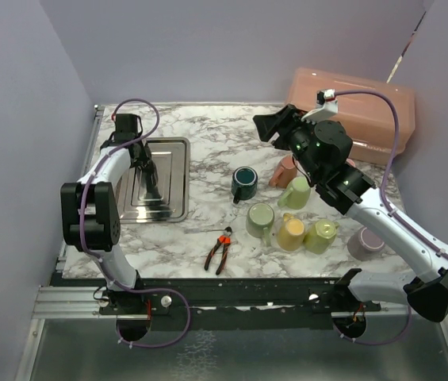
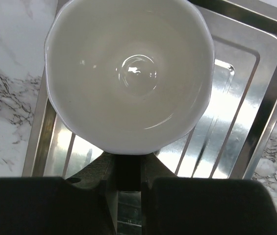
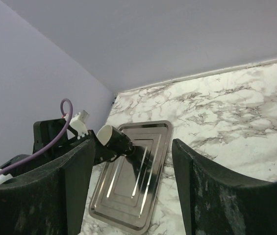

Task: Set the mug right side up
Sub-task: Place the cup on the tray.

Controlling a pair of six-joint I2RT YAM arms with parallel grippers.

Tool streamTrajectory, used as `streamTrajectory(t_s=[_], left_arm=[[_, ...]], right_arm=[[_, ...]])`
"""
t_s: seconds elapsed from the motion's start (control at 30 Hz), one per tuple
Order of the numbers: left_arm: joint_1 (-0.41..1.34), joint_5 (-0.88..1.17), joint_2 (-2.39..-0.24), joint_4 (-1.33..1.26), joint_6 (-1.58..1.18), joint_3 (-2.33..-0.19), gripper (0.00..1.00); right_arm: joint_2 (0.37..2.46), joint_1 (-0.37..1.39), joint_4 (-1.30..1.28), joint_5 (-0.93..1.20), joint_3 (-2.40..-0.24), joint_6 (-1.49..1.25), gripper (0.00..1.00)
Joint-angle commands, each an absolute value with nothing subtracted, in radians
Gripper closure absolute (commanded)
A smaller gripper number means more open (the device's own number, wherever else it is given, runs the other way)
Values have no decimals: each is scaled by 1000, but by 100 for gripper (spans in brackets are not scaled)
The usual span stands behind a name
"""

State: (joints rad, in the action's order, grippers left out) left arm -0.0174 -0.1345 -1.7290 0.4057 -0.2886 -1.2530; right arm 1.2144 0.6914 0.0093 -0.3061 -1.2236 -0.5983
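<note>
The left gripper (image 2: 128, 169) pinches the handle of the black mug (image 2: 128, 73), which hangs over the steel tray (image 2: 258, 93) with its open mouth facing the wrist camera. The right gripper (image 3: 131, 166) hovers above the marble table (image 3: 236, 112), fingers spread wide and holding nothing.

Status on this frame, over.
Left gripper shut on mug handle, over metal tray. Right gripper open, empty, raised. Mug mouth faces left wrist camera. Nothing else seen on tray.
</note>
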Motion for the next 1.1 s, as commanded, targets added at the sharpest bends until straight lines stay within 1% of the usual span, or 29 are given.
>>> streamTrajectory(t_s=[0.0,0.13,0.37,0.43,0.47,0.57,0.63,0.7,0.73,0.87,1.0,1.07], left_arm=[[-29,-174,-1785,355,-215,-1350,100],[-34,-208,-1856,396,-168,-1430,100],[-49,-226,-1934,419,-143,-1497,99],[-51,-236,-1947,431,-146,-1513,96],[-53,-241,-1952,435,-146,-1519,92],[-59,-268,-1963,441,-144,-1529,86],[-67,-276,-1968,444,-143,-1534,75],[-77,-279,-1972,448,-148,-1541,70],[-83,-276,-1975,449,-150,-1543,67],[-99,-276,-1975,460,-167,-1551,64],[-103,-286,-1970,465,-176,-1554,52],[-102,-299,-1970,466,-177,-1552,51]], right_arm=[[1231,684,-24,-337,-1258,-574,32],[1240,684,-25,-347,-1265,-564,32],[1265,677,-26,-345,-1289,-546,32],[1272,676,-25,-345,-1295,-540,32],[1276,675,-23,-344,-1297,-537,32],[1287,673,-18,-338,-1303,-533,32],[1294,671,-17,-332,-1307,-531,32],[1298,668,-14,-327,-1314,-528,32],[1298,667,-13,-324,-1315,-526,32],[1302,661,-9,-313,-1321,-524,32],[1301,658,-9,-299,-1321,-528,32],[1302,657,-9,-295,-1321,-529,32]])
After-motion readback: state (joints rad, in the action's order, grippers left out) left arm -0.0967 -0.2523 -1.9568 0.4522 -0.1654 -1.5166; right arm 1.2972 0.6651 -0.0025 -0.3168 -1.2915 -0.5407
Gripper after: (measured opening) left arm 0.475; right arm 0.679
